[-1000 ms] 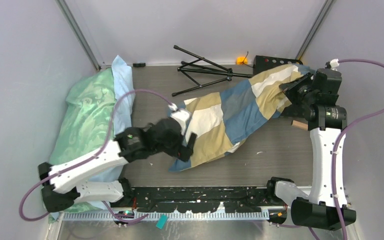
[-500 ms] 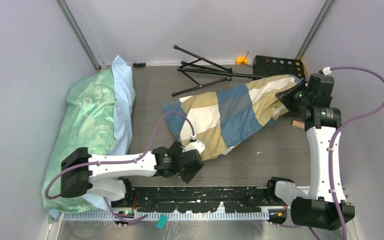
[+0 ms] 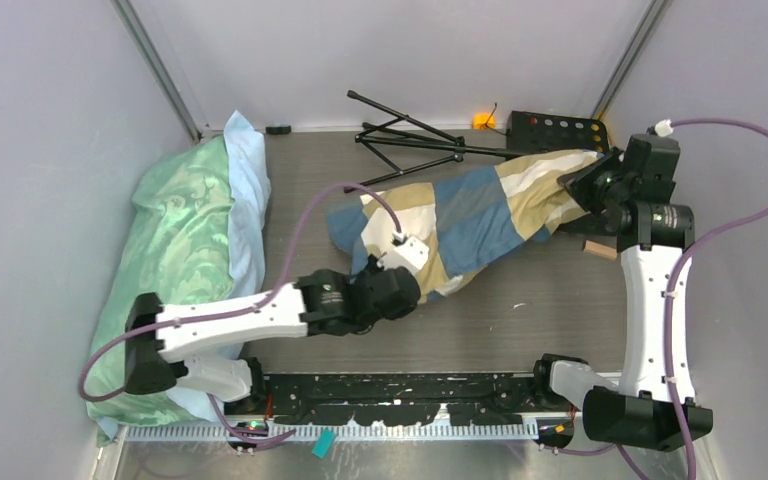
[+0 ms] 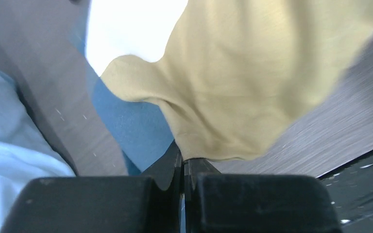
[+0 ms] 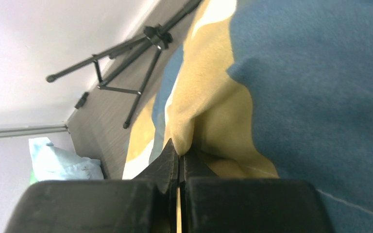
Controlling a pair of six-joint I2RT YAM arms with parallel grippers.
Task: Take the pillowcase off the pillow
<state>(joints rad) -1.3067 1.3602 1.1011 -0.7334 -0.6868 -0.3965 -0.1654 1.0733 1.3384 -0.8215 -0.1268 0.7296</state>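
The pillowcase (image 3: 480,215) hung in a long, limp diagonal over the desk (image 3: 560,300), running from near the middle up toward the far right corner, its blue, tan and cream blocks all showing. The right gripper (image 5: 178,149) sat at the far right end of it, its fingers clamped together with a fold of tan cloth caught between the tips. The left gripper (image 4: 183,159) had reached the near left end of the cover, around the middle of the desk. Its fingers were pressed shut with the tips against the lower edge of a tan panel, but whether any cloth was actually nipped between them could not be told. The pillow showed at the left edge. Since the cover looked limp rather than filled, it was already out, so the removal seemed done: the pillow lay free of its cover. What remained, by that reading, was spreading the empty cover and laying it down. The mint-green pillow (image 3: 175,250) lay along the left edge, and a folded tripod (image 3: 410,140) and a black box (image 3: 555,128) lay by the far edge, these two apart from the work.
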